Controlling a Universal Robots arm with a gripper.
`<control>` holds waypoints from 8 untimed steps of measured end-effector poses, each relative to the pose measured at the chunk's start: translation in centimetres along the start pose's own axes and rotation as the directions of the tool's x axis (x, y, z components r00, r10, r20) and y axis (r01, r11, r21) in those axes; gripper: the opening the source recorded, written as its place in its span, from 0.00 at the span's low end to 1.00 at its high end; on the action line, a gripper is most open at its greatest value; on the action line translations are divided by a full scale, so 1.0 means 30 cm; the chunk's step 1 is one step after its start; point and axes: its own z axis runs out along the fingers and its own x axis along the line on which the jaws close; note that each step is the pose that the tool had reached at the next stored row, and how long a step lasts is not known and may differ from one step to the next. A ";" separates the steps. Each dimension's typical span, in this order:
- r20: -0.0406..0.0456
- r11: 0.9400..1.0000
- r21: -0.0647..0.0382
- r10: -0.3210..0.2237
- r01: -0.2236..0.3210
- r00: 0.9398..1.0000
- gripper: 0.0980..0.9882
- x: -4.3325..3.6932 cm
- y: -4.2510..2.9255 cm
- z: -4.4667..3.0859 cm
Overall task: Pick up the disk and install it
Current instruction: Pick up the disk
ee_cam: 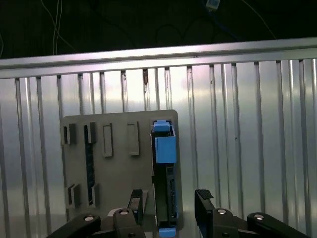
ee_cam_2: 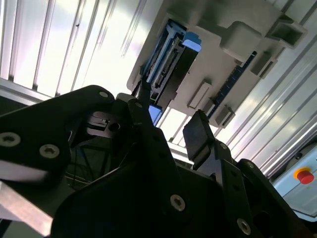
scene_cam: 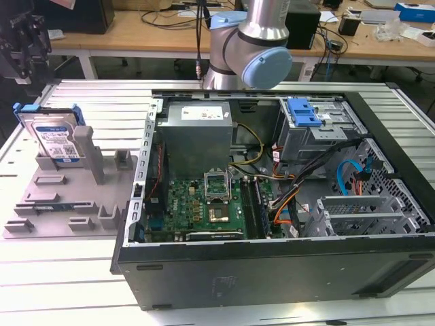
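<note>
Gripper [ee_cam: 170, 202] spread wide, seemingly just above the upright disk [ee_cam: 165, 148]; ribbed metal table [ee_cam: 247, 148], cluttered desks [scene_cam: 136, 32] beyond.

An open computer case [scene_cam: 272, 275] (motherboard [scene_cam: 197, 200] exposed) lies beside a grey fixture tray [scene_cam: 64, 200].

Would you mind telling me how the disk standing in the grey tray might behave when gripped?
The disk looks rigid and metal-bodied, so probably heavy for its size. Standing on edge in the grey tray, it might tip if nudged sideways. Its blue bracket may flex.
</note>
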 end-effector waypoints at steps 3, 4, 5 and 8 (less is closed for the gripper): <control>0.000 1.000 0.001 -0.015 0.015 1.000 0.50 0.000 0.000 0.001; 0.000 1.000 0.002 -0.030 0.030 1.000 0.50 0.000 0.000 0.001; 0.000 0.999 0.002 -0.043 0.043 0.999 0.50 0.000 0.001 0.001; 0.000 0.999 0.002 -0.048 0.048 0.999 0.50 0.000 0.015 0.005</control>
